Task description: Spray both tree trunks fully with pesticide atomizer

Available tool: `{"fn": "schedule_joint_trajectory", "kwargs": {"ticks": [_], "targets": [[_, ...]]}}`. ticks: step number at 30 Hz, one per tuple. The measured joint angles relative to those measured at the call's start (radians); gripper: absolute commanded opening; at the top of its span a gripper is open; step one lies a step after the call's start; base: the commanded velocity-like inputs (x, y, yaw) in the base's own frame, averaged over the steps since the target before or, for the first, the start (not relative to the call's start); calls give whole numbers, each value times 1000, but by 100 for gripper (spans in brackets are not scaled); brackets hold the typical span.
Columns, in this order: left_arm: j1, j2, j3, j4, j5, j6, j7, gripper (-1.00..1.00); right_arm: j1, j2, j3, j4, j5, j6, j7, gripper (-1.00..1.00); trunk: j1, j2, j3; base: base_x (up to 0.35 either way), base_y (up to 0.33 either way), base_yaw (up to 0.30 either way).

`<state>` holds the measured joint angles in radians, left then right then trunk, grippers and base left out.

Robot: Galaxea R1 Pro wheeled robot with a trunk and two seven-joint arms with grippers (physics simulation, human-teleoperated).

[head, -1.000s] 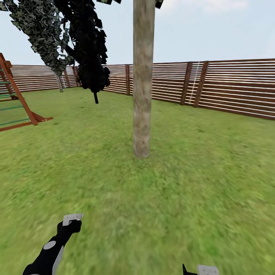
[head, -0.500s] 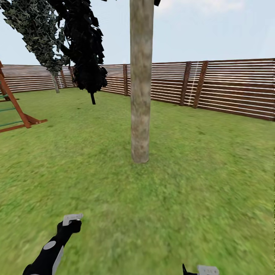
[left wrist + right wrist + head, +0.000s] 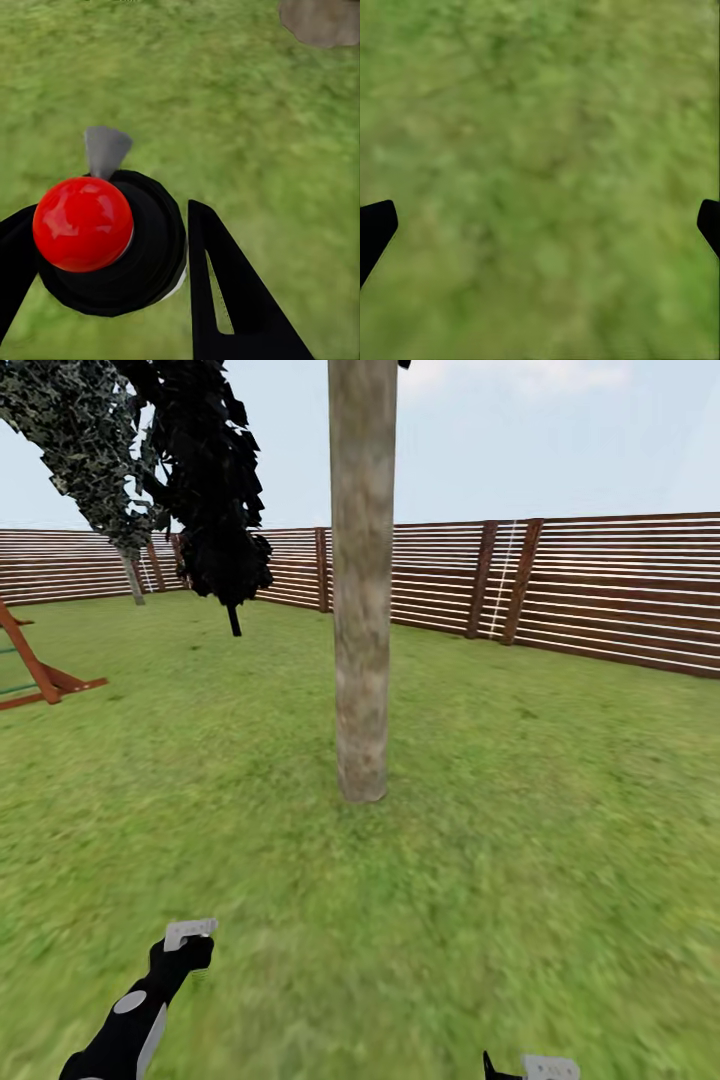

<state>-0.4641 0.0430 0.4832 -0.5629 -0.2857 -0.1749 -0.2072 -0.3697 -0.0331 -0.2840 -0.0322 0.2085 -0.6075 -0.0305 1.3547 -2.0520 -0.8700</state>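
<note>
Left jaws clamped on the atomizer (image 3: 112,240), right jaws spread over bare grass (image 3: 540,150).

Bottle looks small, light, hard and probably slick; grip round its body seems best. Trunk (image 3: 361,610) stands ahead, mid-lawn, fence (image 3: 600,590) beyond.

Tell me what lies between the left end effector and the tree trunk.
Head view: bare green grass between the left end effector and the tree trunk.

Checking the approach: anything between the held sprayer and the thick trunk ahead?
Nothing visible: only green grass lies between the left gripper, holding the black red-capped atomizer, and the mottled grey-brown tree trunk.
</note>
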Motion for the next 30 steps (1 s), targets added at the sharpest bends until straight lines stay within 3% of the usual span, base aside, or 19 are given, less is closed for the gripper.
{"fn": "schedule_joint_trajectory", "kwargs": {"ticks": [30], "targets": [[0,0,0,0,0,0,0,-100,0,2,2,1,0,0,1,100,0,0,0,338,0,0]]}}
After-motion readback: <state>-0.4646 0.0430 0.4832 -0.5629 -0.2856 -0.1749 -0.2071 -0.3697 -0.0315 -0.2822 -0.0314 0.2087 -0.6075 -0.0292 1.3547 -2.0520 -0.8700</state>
